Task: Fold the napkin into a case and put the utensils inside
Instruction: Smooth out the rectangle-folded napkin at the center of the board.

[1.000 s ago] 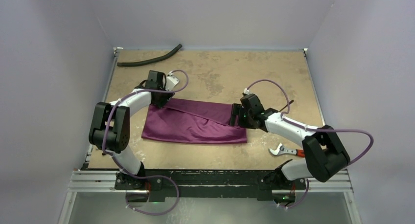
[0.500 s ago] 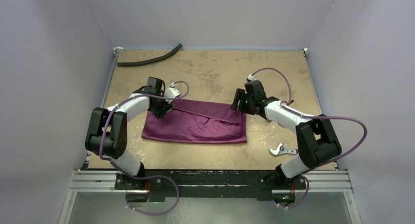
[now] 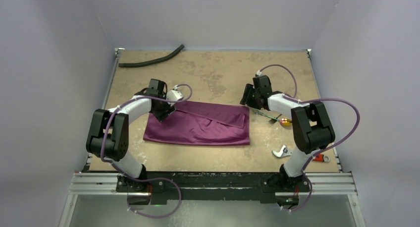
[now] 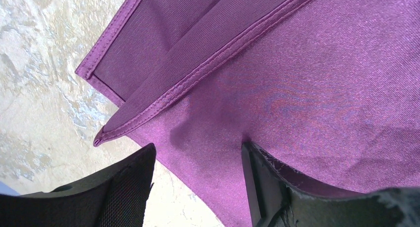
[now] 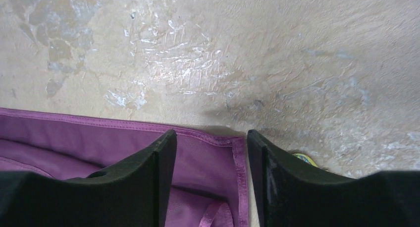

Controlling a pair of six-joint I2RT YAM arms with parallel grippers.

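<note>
Right fingers (image 5: 143, 182) farther back, utensils (image 3: 276, 120) exposed

The napkin (image 3: 198, 124) is spread at the middle of the table (image 3: 223, 73). The fork (image 3: 267, 117) and spoon (image 3: 286, 121) are laid just right of it, the wrench (image 3: 281, 151) nearer the front edge, the hose (image 3: 151, 60) at the far left corner.

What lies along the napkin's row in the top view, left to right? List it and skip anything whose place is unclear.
left gripper → napkin → right gripper → fork → spoon. Left out, because they lie outside that row: the black hose and the red-handled tool.
</note>
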